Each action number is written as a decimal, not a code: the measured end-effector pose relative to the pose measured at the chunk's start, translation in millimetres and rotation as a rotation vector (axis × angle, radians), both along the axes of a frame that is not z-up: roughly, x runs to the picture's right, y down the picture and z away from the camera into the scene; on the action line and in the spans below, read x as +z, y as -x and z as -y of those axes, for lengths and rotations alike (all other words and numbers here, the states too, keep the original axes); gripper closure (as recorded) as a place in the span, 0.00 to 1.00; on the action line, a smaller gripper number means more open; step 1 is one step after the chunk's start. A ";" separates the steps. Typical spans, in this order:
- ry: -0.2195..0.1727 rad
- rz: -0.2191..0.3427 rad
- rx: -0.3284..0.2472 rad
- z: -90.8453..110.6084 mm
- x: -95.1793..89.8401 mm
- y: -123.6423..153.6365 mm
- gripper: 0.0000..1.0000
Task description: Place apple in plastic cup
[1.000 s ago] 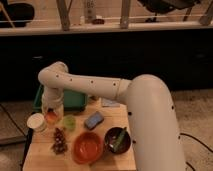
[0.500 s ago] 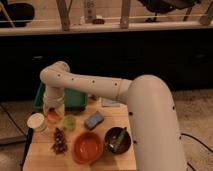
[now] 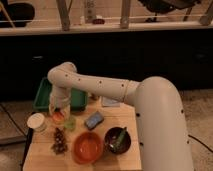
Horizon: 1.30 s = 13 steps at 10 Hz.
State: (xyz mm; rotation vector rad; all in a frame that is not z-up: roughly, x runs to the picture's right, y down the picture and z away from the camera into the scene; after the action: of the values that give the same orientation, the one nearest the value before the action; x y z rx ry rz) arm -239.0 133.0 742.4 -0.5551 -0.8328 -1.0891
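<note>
- Where the robot's thick white arm (image 3: 100,87) bends down over the left part of a small wooden table (image 3: 40,159), the gripper (image 3: 59,110) hangs with its tip well above the tabletop, in front of a green tray (image 3: 44,96).
- The apple (image 3: 58,118), a small round fruit showing an orange-red side, sits right at the gripper's lower end and touches it.
- The gripper is holding the apple, but whether the apple is lifted off the wood cannot be told.
- The plastic cup (image 3: 70,123), short and pale green, stands upright just beside the apple, on the side towards the middle of the table; the apple is outside it.
- A white round tub (image 3: 36,121) stands near the table's left edge, on the apple's other side.
- A dark brown clustered bunch (image 3: 60,141) lies on the wood nearer the camera than the apple.
- An orange bowl (image 3: 87,148) stands beside the bunch, and beside that a dark bowl (image 3: 118,140) with something green in it.
- A blue-grey block (image 3: 93,120) lies past the two bowls, near the cup.
</note>
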 end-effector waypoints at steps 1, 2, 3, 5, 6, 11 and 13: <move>0.006 -0.006 0.005 -2.2 -0.7 -3.4 1.00; 0.011 -0.011 0.007 -3.8 -2.1 -4.9 1.00; 0.016 -0.019 0.011 -4.4 -2.5 -8.6 0.99; 0.028 -0.034 0.017 -7.2 -4.7 -13.8 0.80; 0.030 -0.040 0.020 -8.6 -5.4 -15.5 0.72; 0.035 -0.066 0.046 -18.9 -11.9 -23.9 0.24; 0.031 -0.075 0.055 -20.9 -13.8 -27.8 0.20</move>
State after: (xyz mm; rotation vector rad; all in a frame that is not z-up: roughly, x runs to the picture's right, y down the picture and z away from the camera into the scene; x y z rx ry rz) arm -211.2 153.9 728.5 -0.5923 -0.7966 -1.0005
